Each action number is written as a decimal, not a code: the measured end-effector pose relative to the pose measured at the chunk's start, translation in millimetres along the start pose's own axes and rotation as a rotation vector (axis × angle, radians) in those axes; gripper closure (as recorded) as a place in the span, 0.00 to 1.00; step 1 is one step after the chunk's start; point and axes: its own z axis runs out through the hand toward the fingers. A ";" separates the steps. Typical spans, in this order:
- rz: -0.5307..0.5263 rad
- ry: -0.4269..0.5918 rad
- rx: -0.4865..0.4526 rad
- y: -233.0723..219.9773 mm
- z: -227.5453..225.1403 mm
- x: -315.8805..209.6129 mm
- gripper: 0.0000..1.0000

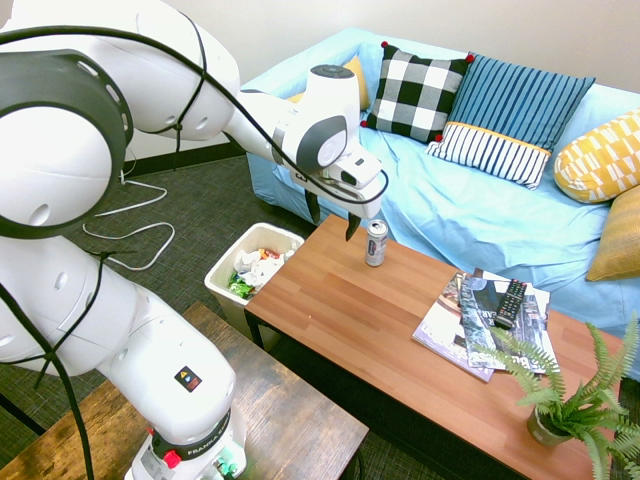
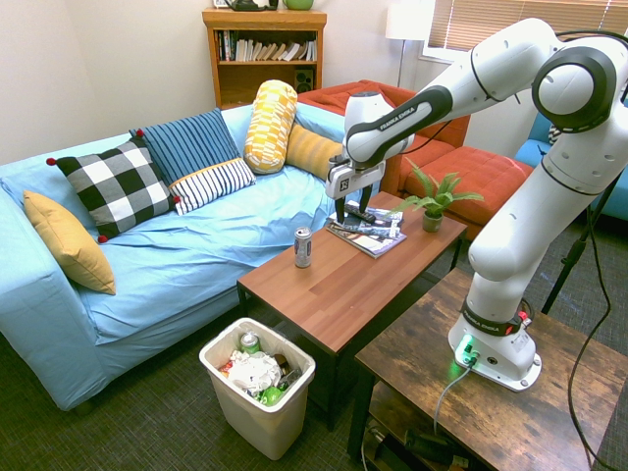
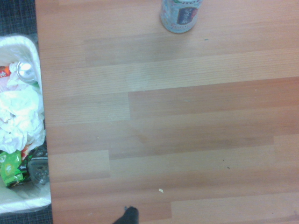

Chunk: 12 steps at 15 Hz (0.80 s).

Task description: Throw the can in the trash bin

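Observation:
The can (image 1: 376,243) stands upright on the wooden coffee table (image 1: 360,320), near the edge that faces the sofa; it also shows as the can (image 2: 303,247) and the can (image 3: 181,16). My gripper (image 1: 333,222) hangs open over the table, a little above and beside the can, with nothing between its fingers; the second exterior view shows the gripper (image 2: 351,211) to the can's right. The trash bin (image 1: 222,268) sits on the floor at the table's end, holding crumpled paper, wrappers and another can. Further views give the trash bin (image 2: 260,427) and the trash bin (image 3: 29,44).
Magazines (image 1: 470,320) with a black remote (image 1: 510,302) lie further along the table, and a potted fern (image 1: 570,400) stands at its far end. A light blue sofa (image 1: 470,215) with cushions runs behind the table.

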 end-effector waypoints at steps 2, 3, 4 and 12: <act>-0.001 -0.002 -0.002 -1.2 1.4 0.7 0.00; -0.001 0.000 0.002 -4.0 3.3 1.4 0.00; 0.001 0.006 0.008 -8.8 6.6 2.3 0.00; 0.172 0.142 0.033 -108.2 68.9 63.9 0.00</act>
